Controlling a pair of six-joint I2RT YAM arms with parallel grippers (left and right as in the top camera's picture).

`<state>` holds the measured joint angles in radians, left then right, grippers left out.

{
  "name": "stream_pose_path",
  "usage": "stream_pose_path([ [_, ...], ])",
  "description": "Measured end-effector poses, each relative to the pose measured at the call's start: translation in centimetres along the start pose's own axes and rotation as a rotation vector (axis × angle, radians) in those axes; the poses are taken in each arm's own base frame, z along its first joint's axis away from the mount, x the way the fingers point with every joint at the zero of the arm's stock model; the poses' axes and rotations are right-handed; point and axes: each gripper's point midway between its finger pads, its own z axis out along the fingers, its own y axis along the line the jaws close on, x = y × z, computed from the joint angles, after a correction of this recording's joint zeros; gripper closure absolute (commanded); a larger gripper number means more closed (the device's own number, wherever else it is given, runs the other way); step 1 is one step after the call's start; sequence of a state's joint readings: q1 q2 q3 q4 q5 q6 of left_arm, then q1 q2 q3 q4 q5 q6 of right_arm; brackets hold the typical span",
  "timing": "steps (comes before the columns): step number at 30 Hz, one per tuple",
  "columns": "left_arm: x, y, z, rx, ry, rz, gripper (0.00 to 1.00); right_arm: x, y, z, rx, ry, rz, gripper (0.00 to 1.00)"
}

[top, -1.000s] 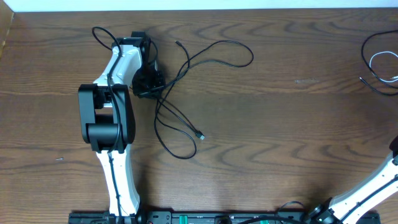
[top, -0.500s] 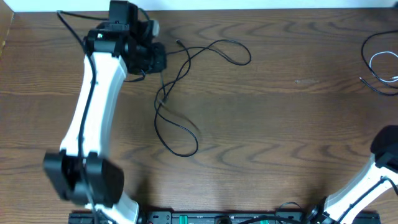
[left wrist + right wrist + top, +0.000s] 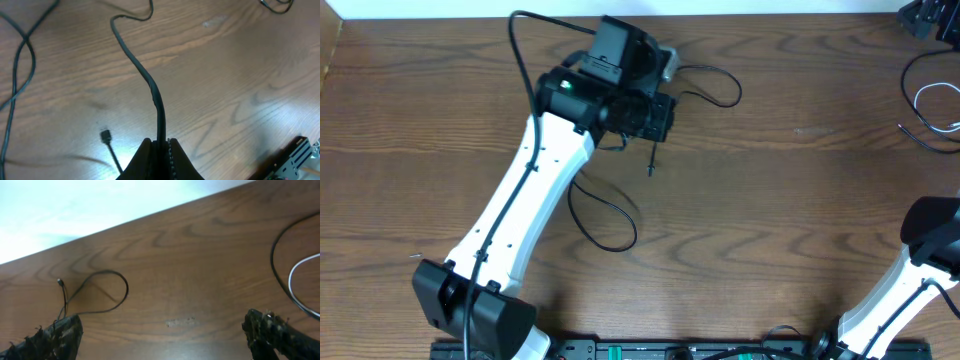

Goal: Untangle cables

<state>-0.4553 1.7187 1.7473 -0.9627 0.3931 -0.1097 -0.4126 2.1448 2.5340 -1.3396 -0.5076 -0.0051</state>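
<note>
My left gripper (image 3: pixel 658 118) is shut on the long black cable (image 3: pixel 738 92) and holds it over the far middle of the table. In the left wrist view the cable (image 3: pixel 150 85) runs straight out from between the shut jaws (image 3: pixel 161 145). One small plug end (image 3: pixel 650 172) hangs below the gripper and also shows in the left wrist view (image 3: pixel 105 136). A loop of the cable (image 3: pixel 633 225) lies beside my left arm. The white cable (image 3: pixel 932 100) lies coiled at the far right. My right gripper (image 3: pixel 162 340) is open and empty, high at the far right corner (image 3: pixel 926 16).
Another thin black cord (image 3: pixel 912 68) curves around the white cable at the right edge; both show in the right wrist view (image 3: pixel 292 282). A pale scuff (image 3: pixel 812 130) marks the wood. The table's far edge meets a white surface (image 3: pixel 100 205).
My left arm has swung right from the far left, carrying the black cable with it; the plug end now dangles. My right arm has risen toward the far right corner.
</note>
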Motion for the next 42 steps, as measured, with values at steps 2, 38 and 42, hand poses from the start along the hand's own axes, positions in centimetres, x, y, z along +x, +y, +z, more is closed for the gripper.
stream_pose_path([
  [2, 0.1, 0.7, 0.0, -0.035, 0.001, -0.039, 0.92, 0.2, 0.0, 0.0, 0.002, 0.008, 0.001, 0.01],
  [38, 6.3, 20.0, -17.8, -0.524, -0.245, -0.726, 0.09, 17.3, 22.5, 11.6, -0.243, 0.47, -0.404, 0.01],
  [42, 7.6, 21.4, -20.2, -0.561, -0.287, -0.792, 0.09, 23.3, 24.9, 12.7, -0.267, 0.608, -0.464, 0.01],
])
